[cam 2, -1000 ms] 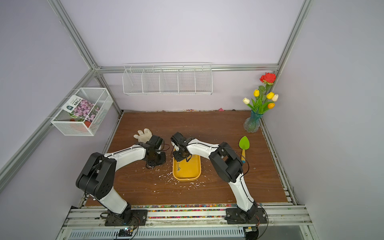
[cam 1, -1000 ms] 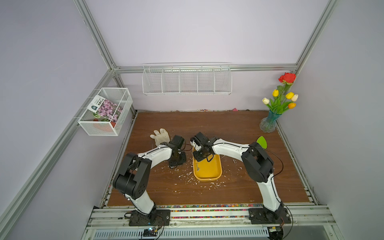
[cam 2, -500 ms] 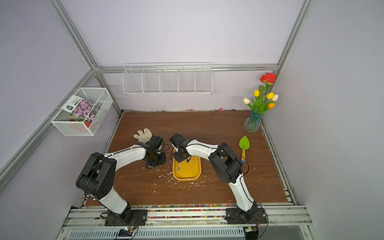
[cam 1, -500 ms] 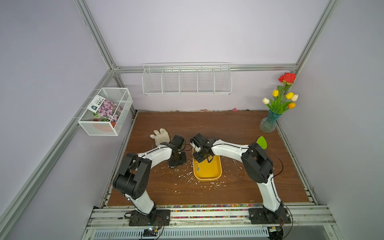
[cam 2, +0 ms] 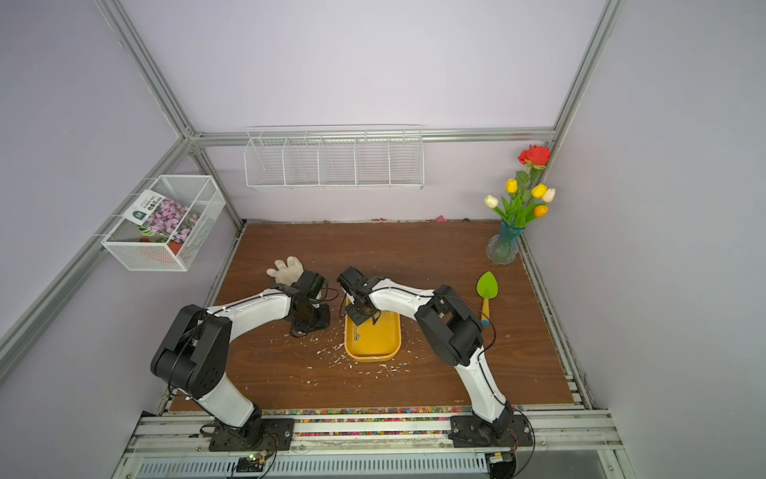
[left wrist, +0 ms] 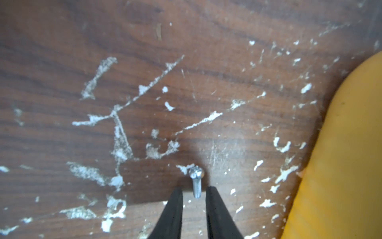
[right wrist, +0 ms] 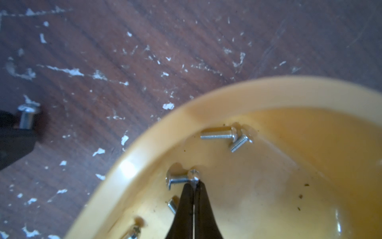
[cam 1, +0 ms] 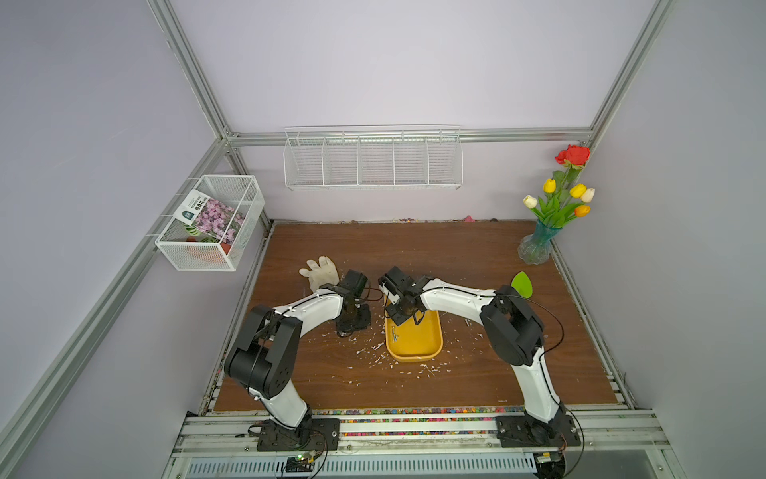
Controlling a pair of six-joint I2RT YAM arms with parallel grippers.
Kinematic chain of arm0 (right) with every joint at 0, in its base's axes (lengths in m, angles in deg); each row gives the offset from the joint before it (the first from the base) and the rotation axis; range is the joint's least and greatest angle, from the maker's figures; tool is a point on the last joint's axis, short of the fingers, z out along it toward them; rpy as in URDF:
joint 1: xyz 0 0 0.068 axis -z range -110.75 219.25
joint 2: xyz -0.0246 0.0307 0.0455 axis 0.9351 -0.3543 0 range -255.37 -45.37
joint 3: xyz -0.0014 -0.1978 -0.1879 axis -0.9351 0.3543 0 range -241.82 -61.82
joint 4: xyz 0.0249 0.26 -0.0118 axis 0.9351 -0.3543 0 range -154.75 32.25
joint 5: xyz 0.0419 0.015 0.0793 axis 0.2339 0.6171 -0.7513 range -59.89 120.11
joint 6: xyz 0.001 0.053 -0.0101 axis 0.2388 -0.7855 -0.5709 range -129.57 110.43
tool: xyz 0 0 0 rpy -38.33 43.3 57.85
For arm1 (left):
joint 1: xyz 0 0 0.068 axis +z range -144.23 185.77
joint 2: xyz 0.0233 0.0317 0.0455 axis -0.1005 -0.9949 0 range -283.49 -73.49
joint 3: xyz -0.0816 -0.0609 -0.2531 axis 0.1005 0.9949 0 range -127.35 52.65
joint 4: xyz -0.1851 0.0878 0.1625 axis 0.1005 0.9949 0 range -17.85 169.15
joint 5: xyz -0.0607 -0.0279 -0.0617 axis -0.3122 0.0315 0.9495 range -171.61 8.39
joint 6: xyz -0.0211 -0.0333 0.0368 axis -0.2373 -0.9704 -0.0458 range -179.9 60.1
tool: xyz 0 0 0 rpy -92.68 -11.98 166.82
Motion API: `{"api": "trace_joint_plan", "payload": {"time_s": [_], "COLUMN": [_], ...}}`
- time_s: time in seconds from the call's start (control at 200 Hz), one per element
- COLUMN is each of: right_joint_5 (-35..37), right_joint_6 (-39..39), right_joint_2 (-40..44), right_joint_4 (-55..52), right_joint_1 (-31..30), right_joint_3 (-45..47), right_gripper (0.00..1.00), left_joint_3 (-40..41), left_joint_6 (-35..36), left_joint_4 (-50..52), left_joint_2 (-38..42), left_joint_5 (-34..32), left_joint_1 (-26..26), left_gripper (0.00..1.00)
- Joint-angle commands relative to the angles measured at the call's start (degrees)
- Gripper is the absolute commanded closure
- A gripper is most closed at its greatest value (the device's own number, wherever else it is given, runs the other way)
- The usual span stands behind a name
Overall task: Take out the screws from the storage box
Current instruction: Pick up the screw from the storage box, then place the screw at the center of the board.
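The yellow storage box (cam 1: 414,346) (cam 2: 373,346) lies mid-table, with several silver screws (right wrist: 219,134) by its inner wall (right wrist: 268,91). Inside it my right gripper (right wrist: 194,184) is shut on a screw whose head (right wrist: 193,174) pokes out past the tips; another screw (right wrist: 177,180) lies right beside it. Just left of the box (left wrist: 341,165), my left gripper (left wrist: 194,189) is open low over the wood. One screw (left wrist: 196,180) lies on the table with its tip between the fingers, touched by neither. The right wrist view shows that screw (right wrist: 26,118) too.
White flakes (cam 1: 373,348) litter the wood around the box. A white glove (cam 1: 319,271) lies behind the left arm. A green trowel (cam 2: 486,290) and a flower vase (cam 1: 536,246) stand to the right. Wire baskets (cam 1: 373,161) hang on the walls.
My left gripper has stayed low over the table. My right gripper has closed on a screw inside the box. Both arms have barely shifted.
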Motion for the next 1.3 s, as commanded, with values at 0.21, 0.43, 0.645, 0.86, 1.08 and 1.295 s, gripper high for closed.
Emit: {"api": "trace_joint_plan", "payload": {"time_s": [0.21, 0.43, 0.645, 0.86, 1.08, 1.295], "right_joint_5": [-0.6, -2.3, -3.6, -4.0, -4.9, -5.0], "right_joint_6": [-0.2, -1.1, -1.8, -2.6, -4.6, -4.4], "right_joint_2": [3.3, 11.4, 19.8, 30.8, 40.2, 39.7], "right_joint_4": [-4.6, -4.7, -5.7, -8.5, -6.1, -5.2], "right_joint_1": [1.9, 4.4, 7.9, 13.6, 21.5, 23.1], "right_joint_3": [2.1, 3.0, 7.2, 14.7, 29.0, 36.1], "right_gripper": [1.00, 1.00, 1.00, 1.00, 1.00, 1.00], "left_joint_3": [-3.9, -9.6, -12.2, -18.9, -23.8, -28.0], "left_joint_6": [0.7, 1.5, 9.3, 14.6, 21.3, 24.2], "left_joint_4": [2.2, 3.7, -2.7, -2.6, -3.3, -2.7], "left_joint_2": [3.3, 5.3, 9.9, 4.2, -5.1, -13.3], "left_joint_5": [-1.3, -0.9, 4.2, 8.6, 11.4, 10.4], "left_joint_1": [0.1, 0.0, -3.7, -9.9, -16.3, -19.3], "left_gripper": [0.72, 0.71, 0.72, 0.75, 0.75, 0.75]}}
